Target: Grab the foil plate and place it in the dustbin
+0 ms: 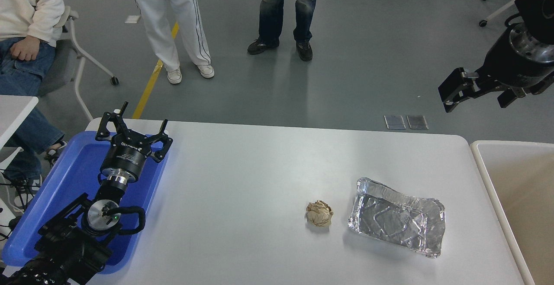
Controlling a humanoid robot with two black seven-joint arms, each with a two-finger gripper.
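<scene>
We are seeing the right end effector [476, 91] hanging spread and empty, high above the worktop's [259, 168] far right. The foil plate [397, 217] is lying untouched beside the paper ball [320, 213], near the dustbin [489, 176]. Reach phase; next we are judging it needs descending onto the plate's rim. Left end effector [132, 131] is parked spread over the blue tray [69, 176].

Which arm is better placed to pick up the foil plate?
The right. Its gripper is open, raised on the side of the foil plate and dustbin. The left gripper sits over the blue tray, far across the table.
</scene>
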